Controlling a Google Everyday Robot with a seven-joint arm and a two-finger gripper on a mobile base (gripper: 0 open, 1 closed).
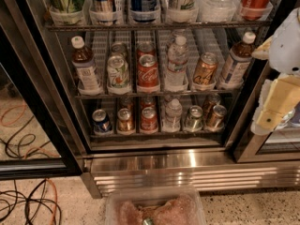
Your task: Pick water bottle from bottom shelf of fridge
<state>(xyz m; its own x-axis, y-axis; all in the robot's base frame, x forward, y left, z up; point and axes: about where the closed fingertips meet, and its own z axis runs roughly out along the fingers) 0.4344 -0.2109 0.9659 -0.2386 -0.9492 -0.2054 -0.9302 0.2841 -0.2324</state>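
The fridge [154, 165] stands open in front of me with its black door frame and ribbed steel base. On the bottom shelf [154, 134] the water bottle [173, 115], clear with a white cap, stands upright in the fourth lane from the left, between a red can [149, 119] and a silver can [193, 118]. My gripper [268, 118], on the white and yellow arm, hangs at the right edge of the view. It is outside the fridge, well to the right of the bottle and touching nothing.
The middle rack holds two brown tea bottles [85, 68] [236, 62], several cans and a second clear bottle [177, 60]. A black door post [42, 107] stands at left. Cables [28, 205] lie on the floor. A clear tub [154, 209] sits at bottom centre.
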